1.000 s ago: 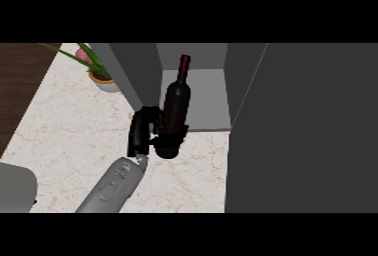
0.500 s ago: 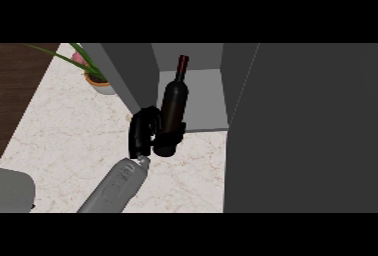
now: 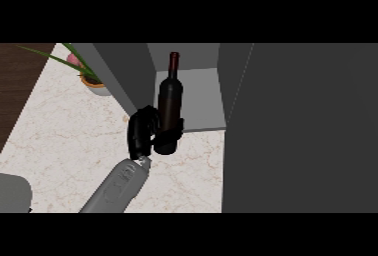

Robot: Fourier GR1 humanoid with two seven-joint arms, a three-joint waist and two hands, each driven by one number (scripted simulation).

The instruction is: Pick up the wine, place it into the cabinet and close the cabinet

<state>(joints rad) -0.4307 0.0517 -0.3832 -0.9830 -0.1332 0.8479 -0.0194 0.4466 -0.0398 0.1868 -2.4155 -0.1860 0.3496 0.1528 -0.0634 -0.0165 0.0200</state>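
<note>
Head view — left hand, fingers curled round dark glass wine bottle.

One rounded, light grey forearm shows, smooth and tube-like, with faint pale markings along its upper face. It narrows to a small silvery wrist joint, beyond which sits the glossy black left hand, its fingers thick and dark throughout.

wine bottle: 1 | cabinet: 1 | potted plant: 1 | hand: 1
</note>
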